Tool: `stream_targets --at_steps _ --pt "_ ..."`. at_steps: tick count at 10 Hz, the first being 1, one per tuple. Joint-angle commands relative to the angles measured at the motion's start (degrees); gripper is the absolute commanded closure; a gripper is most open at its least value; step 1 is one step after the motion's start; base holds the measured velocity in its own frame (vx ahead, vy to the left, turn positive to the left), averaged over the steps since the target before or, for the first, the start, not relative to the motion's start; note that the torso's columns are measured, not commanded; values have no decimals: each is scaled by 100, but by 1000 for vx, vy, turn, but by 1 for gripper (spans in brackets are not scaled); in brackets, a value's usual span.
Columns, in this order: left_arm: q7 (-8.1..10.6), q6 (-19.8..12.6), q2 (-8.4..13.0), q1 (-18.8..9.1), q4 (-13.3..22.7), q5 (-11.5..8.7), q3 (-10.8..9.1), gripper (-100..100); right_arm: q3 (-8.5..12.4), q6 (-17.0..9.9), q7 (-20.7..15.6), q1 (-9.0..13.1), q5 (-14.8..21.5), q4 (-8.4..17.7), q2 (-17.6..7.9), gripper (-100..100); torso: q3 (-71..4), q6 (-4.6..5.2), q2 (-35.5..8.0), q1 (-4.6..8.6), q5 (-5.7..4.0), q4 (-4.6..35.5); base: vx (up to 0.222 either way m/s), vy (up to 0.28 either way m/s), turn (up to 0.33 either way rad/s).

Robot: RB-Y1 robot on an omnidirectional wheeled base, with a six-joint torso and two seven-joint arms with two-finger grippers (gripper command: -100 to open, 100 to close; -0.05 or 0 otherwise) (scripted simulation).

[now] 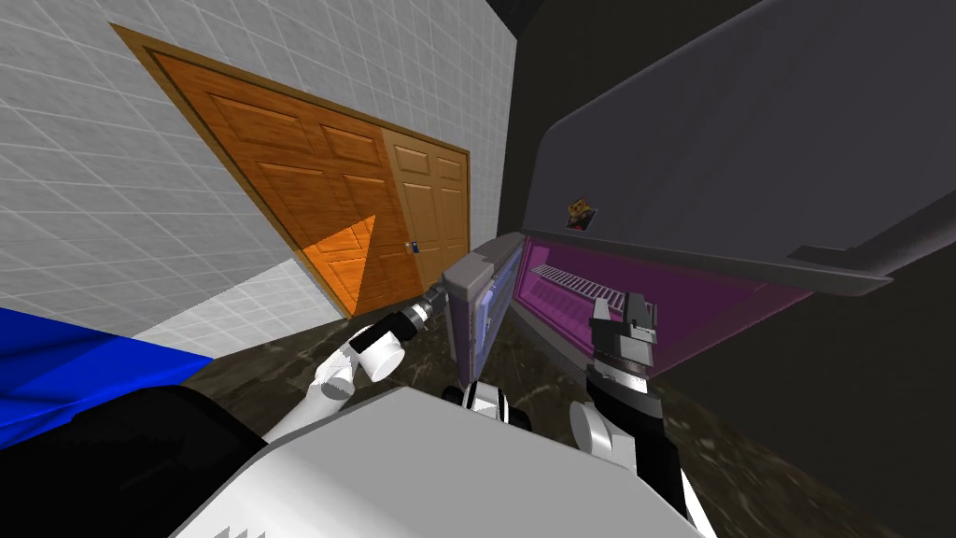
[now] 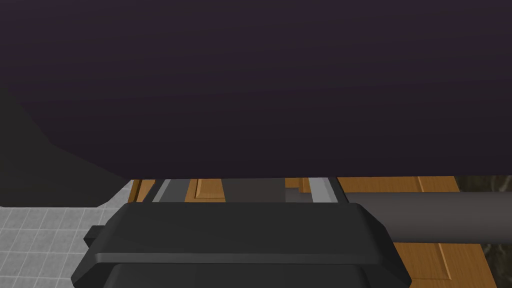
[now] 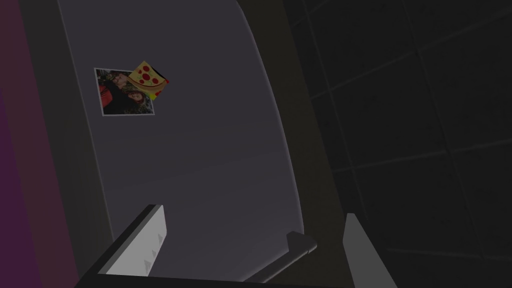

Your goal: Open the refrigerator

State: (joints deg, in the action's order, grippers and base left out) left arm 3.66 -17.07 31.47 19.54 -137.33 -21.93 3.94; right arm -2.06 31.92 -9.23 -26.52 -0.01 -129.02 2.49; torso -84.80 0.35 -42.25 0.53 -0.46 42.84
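Standing close to a tall dark grey refrigerator on its right-hand side, the robot has both arms lifted toward it. One of the refrigerator's doors, a thick grey panel with a pale blue inner lining, stands swung out edge-on to the head camera. This exposes a bright purple interior with a white wire shelf.

The left gripper is at the outer face of that open door. Its two fingers stand wide apart, holding nothing that can be made out, with a flat dark surface close ahead. A round dark grey bar, probably the door's handle, runs just beside the gripper's body.

The right gripper hovers in front of the purple opening, fingers also spread wide and empty. It is aimed at the refrigerator's other, closed dark grey door, which carries a small photo with a pizza-slice magnet. An orange panelled wooden door is set in the white tiled wall beyond.

The door looks partly open, so the task seems well along. To finish well, the left hand should follow the door's arc round its hinge rather than push straight, with contact near the handle. The right arm should hold back from the door's swing path.
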Motion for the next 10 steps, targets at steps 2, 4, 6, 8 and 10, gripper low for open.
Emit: stream_targets --at_steps 2,4,6,8,10 --pt "59 -88 97 24 -402 -105 -109 -100 -1 0 0 0 0 0 1 0 10 -5 -15 31 -9 1 39 -14 57" --pt "31 -187 68 139 -288 -64 -26 -100 -1 0 0 1 0 0 0 0 3 11 -19 50 -26 17 -5 6 10" --pt "28 -251 69 183 -256 -59 -12 0 -1 0 0 2 0 0 1 0 18 -15 -10 -2 16 -29 -7 6 12" --pt "27 -261 71 196 -246 -59 -7 0 -1 0 0 2 0 0 1 0 16 -29 4 -48 41 -51 -3 -1 2" --pt "26 -263 72 199 -244 -59 -5 0 -1 0 0 1 0 0 1 0 18 -33 4 -55 46 -56 0 0 0"
